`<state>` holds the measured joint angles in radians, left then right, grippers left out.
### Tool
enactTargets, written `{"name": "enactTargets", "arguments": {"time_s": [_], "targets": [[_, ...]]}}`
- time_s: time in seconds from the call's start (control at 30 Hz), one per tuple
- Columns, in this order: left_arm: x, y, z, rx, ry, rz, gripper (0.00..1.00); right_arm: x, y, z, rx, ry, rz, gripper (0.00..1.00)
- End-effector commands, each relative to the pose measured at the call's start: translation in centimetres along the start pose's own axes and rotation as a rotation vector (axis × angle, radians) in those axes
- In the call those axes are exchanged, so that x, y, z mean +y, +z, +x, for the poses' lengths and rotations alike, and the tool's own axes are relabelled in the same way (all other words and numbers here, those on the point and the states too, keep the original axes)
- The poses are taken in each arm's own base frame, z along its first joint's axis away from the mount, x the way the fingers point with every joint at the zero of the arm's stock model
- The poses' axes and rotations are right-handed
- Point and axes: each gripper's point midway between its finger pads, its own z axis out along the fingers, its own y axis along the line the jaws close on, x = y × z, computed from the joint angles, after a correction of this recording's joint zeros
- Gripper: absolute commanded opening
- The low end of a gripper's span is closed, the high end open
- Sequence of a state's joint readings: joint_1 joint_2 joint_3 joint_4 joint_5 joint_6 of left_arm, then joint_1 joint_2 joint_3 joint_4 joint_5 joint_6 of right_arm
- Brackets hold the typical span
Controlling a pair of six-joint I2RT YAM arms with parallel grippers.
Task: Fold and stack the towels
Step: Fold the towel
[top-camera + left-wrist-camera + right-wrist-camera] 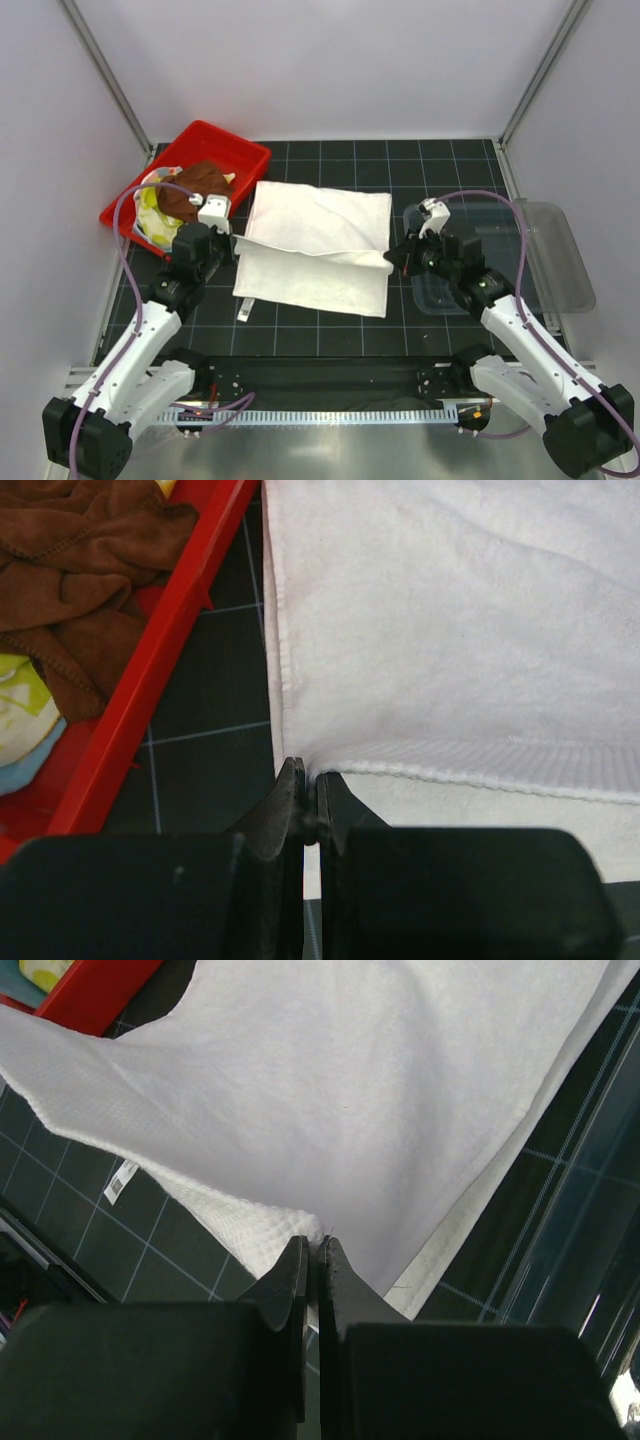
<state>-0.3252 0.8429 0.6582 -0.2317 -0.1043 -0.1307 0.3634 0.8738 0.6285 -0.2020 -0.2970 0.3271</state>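
nearest the lens in each wrist view are the black fingers of an end effector, pressed together with white cloth between them. the left end effector (305,775) is clenched on the left hem of the white towel (450,630), where a ribbed band runs along the raised edge. the right end effector (310,1248) is clenched on a waffle-textured corner of the same towel at its right side.

from above, the white towel lies spread in the middle of the dark gridded desk (400,160), between the two arms. a raised edge of the cloth runs across it from one grasp to the other, with a lower layer flat on the desk beneath. a small label (243,312) sticks out at its near left corner.

the red tray (235,150) sits at the far left, just beside the towel. it holds the crumpled brown towel (195,185) on top of the yellow-green towel (152,205), and a bit of light-blue cloth (20,770) shows under them. the clear bin (555,250) stands at the right, behind the right arm.
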Motion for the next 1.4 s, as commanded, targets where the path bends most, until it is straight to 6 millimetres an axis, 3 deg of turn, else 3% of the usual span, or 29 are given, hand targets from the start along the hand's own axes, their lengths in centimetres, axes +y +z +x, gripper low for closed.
{"name": "enactTargets", "arguments": {"time_s": [0.0, 0.13, 0.4, 0.6, 0.63, 0.7, 0.73, 0.9, 1.1, 1.27, 1.3, 1.37], "targets": [[-0.1, -0.1, 0.6, 0.024, -0.040, -0.001, 0.01, -0.5, -0.6, 0.2, -0.009, 0.018, 0.046, 0.02], [0.4, -0.4, 2.5, 0.100, -0.094, -0.046, 0.10, -0.2, -0.9, 1.2, 0.009, 0.056, 0.039, 0.05], [0.0, -0.1, 5.9, 0.222, -0.176, -0.060, 0.04, -0.6, -0.9, 3.0, 0.020, 0.121, 0.042, 0.05], [-0.4, 0.1, 8.7, 0.338, -0.237, -0.077, 0.16, -0.9, -1.1, 4.8, 0.064, 0.175, 0.055, 0.13], [-0.4, 0.0, 8.4, 0.335, -0.240, -0.082, 0.23, -0.8, -1.2, 4.9, 0.065, 0.179, 0.049, 0.22], [0.2, -0.2, 8.0, 0.330, -0.242, -0.113, 0.28, -0.7, -1.6, 4.8, 0.068, 0.180, 0.055, 0.29], [0.2, -0.3, 6.8, 0.307, -0.243, -0.119, 0.31, -0.7, -2.0, 4.4, 0.053, 0.178, 0.062, 0.33], [1.5, 0.0, 3.0, 0.211, -0.234, -0.185, 0.43, -0.2, -2.8, 1.5, -0.006, 0.190, 0.092, 0.39], [-1.3, 2.0, 1.1, 0.167, -0.256, -0.036, 0.41, -0.1, 0.6, -0.7, 0.040, 0.191, 0.101, 0.37], [-1.9, 3.2, 3.8, 0.255, -0.318, -0.039, 0.41, 0.8, 4.3, 0.5, 0.168, 0.140, 0.127, 0.36], [-1.9, 3.4, 4.3, 0.273, -0.330, -0.044, 0.41, 0.5, 5.6, 1.8, 0.222, 0.132, 0.147, 0.35], [-1.6, 3.7, 5.6, 0.308, -0.370, -0.085, 0.41, 1.6, 7.0, 2.8, 0.264, 0.099, 0.127, 0.35]]}}
